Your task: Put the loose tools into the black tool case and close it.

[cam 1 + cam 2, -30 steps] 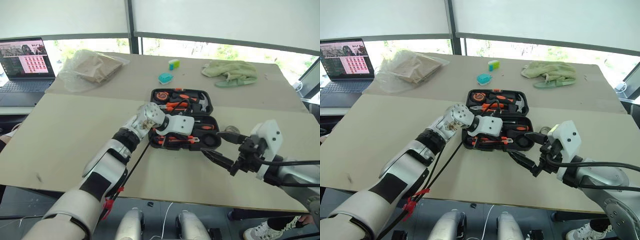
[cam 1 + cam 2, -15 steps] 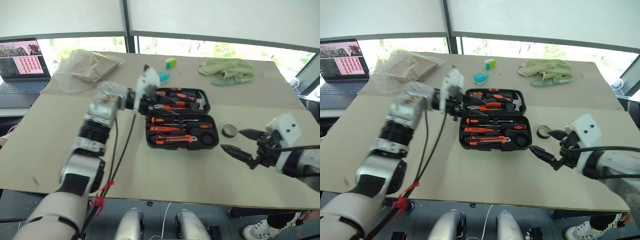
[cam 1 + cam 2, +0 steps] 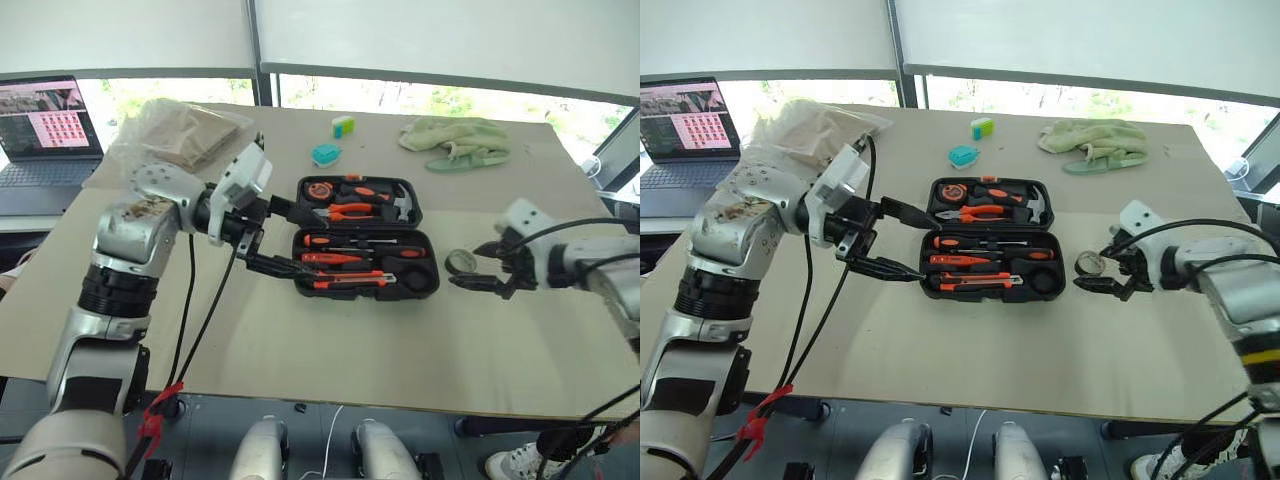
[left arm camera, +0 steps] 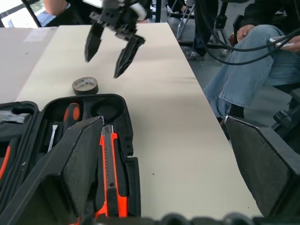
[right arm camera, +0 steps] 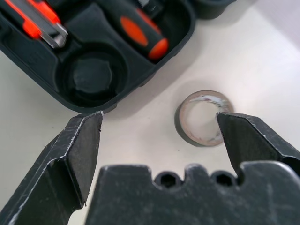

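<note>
Now | tape roll [image 3: 461,262] on worktop [image 3: 350,340] right of case [image 3: 365,250] | right gripper [image 3: 487,266] nearest (jaws spread, beside it) | left gripper [image 3: 282,238] jaws spread, empty

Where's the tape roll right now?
The tape roll lies flat on the table, just outside the right end of the open black tool case, right in front of the open right gripper.

Left arm raised, elbow bent, wrist turned inward; left pincer [image 3: 272,238] spread wide, holding nothing. Right arm stretched forward low, right pincer [image 3: 485,265] angled down, fingers wide apart, empty.
</note>
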`<control>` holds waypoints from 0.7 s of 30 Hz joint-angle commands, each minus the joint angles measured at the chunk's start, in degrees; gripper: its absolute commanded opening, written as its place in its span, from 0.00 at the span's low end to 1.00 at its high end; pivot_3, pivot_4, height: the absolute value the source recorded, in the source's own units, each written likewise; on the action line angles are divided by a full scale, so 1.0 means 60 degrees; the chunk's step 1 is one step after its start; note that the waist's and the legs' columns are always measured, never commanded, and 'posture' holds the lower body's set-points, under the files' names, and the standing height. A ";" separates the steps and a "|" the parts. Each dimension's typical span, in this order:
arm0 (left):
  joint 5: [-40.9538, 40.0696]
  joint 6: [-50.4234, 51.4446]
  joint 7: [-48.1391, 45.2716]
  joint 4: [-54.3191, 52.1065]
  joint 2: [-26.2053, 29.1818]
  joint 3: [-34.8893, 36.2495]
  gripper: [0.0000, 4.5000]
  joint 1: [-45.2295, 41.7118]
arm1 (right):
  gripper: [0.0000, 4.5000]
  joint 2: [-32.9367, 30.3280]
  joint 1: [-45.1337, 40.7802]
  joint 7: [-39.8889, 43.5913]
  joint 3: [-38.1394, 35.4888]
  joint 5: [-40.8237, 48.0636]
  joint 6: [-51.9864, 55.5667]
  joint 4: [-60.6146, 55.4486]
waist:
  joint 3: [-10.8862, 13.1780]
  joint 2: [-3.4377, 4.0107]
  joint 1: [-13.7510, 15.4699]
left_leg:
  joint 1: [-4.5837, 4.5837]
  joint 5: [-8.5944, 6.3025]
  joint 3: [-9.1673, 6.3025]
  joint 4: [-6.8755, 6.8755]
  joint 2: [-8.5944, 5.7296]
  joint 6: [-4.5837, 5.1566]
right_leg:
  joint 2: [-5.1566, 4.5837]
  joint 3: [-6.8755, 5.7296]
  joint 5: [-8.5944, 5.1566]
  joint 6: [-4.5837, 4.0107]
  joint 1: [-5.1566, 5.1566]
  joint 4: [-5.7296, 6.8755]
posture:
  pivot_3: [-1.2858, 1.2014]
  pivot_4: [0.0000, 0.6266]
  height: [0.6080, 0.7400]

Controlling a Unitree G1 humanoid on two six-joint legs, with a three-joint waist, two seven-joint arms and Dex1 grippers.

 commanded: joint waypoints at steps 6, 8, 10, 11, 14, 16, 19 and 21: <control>-0.0076 -0.0164 0.0758 -0.0614 0.0060 0.0201 1.00 -0.0101 | 0.82 0.1297 -0.1540 0.0152 0.0566 -0.1893 -0.1159 0.2986 | 0.0006 0.0010 0.0001 | -0.0003 0.0000 0.0001 -0.0002 -0.0002 0.0000 | -0.0002 0.0001 0.0001 -0.0001 -0.0007 0.0004 | 0.52 0.24 1.00; -0.0098 -0.0175 0.0849 -0.0627 0.0052 0.0192 1.00 -0.0114 | 0.67 0.1487 -0.1551 0.0203 0.0585 -0.2127 -0.1402 0.3370 | 0.0006 0.0010 0.0010 | -0.0003 0.0000 0.0001 -0.0002 -0.0003 0.0000 | -0.0003 0.0000 0.0001 -0.0001 -0.0007 0.0006 | 0.52 0.24 1.00; -0.0106 -0.0192 0.0923 -0.0639 0.0045 0.0180 1.00 -0.0113 | 0.54 0.1599 -0.1485 0.0216 0.0504 -0.2262 -0.1628 0.3530 | 0.0006 0.0011 0.0011 | -0.0003 0.0000 0.0001 -0.0002 -0.0004 0.0000 | -0.0004 -0.0001 0.0001 -0.0001 -0.0007 0.0008 | 0.52 0.24 1.00; -0.0108 -0.0200 0.0946 -0.0647 0.0048 0.0173 1.00 -0.0107 | 0.45 0.1635 -0.1465 0.0234 0.0445 -0.2310 -0.1702 0.3565 | 0.0006 0.0011 0.0001 | -0.0003 0.0000 0.0003 -0.0002 -0.0005 0.0000 | -0.0004 0.0000 0.0001 -0.0001 -0.0007 0.0007 | 0.52 0.24 1.00; -0.0094 -0.0246 0.0990 -0.0619 0.0058 0.0151 1.00 -0.0097 | 0.22 0.1642 -0.1264 0.0229 0.0152 -0.2238 -0.1619 0.3334 | 0.0006 0.0011 0.0000 | 0.0000 0.0000 -0.0001 -0.0001 -0.0003 -0.0001 | -0.0004 0.0000 0.0001 0.0000 -0.0004 0.0016 | 0.52 0.24 1.00; -0.0067 -0.0316 0.0984 -0.0598 0.0082 0.0131 1.00 -0.0076 | 0.06 0.1563 -0.1045 0.0205 -0.0060 -0.2187 -0.1562 0.3053 | 0.0006 0.0011 0.0018 | 0.0001 0.0001 -0.0003 -0.0001 -0.0004 -0.0001 | -0.0004 0.0000 0.0001 0.0000 -0.0005 0.0022 | 0.52 0.24 1.00; -0.0027 -0.0423 0.0958 -0.0517 0.0165 0.0136 1.00 -0.0045 | 0.01 0.1343 -0.0541 0.0202 -0.0620 -0.1995 -0.1359 0.2359 | 0.0006 0.0011 0.0033 | 0.0000 0.0001 -0.0004 -0.0001 -0.0005 -0.0001 | -0.0005 -0.0002 0.0001 0.0000 -0.0004 0.0021 | 0.52 0.24 1.00; -0.0083 -0.0363 0.0989 -0.0452 0.0209 0.0194 1.00 -0.0032 | 0.01 0.1298 -0.0293 0.0101 -0.0984 -0.1875 -0.1185 0.1839 | 0.0006 0.0011 0.0022 | 0.0000 0.0001 -0.0005 -0.0001 -0.0006 -0.0001 | -0.0006 -0.0002 0.0001 0.0000 -0.0005 0.0021 | 0.52 0.24 1.00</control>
